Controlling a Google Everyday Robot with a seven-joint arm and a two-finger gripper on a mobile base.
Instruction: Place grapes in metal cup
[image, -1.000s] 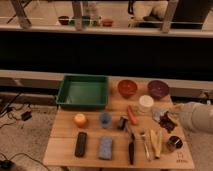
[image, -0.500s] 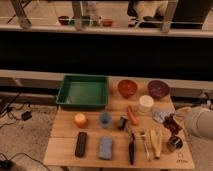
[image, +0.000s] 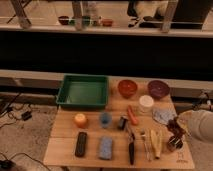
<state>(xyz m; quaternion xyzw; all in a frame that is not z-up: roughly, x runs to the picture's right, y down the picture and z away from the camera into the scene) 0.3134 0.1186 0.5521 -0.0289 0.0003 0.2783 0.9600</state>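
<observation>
View of the table (image: 65, 150) from its near side. The arm (image: 201, 125) enters from the right edge, and its tool (image: 176, 131) hangs over the near-right corner. We read the tool as clenched on the grapes (image: 173, 125), a dark reddish lump at its tip. The grapes sit just above the metal cup (image: 173, 145), which stands upright below them. We cannot tell whether the lump is centred on the cup's mouth or lies slightly to the far side.

To do the step well, we first bring the bunch squarely over the mouth. We then lower it straight down until the lowest berries pass the rim, and only then let go. The bunch looks about as wide as the mouth, so we judge that an off-centre drop would leave it perched on the rim or would tip the light cup. After release we lift the tool vertically, without sweeping sideways. The grey cloth (image: 162, 116) lies just beyond the cup, and a banana lies just to its left. The blue cup (image: 105, 119) stands well to the left and is not the target.
</observation>
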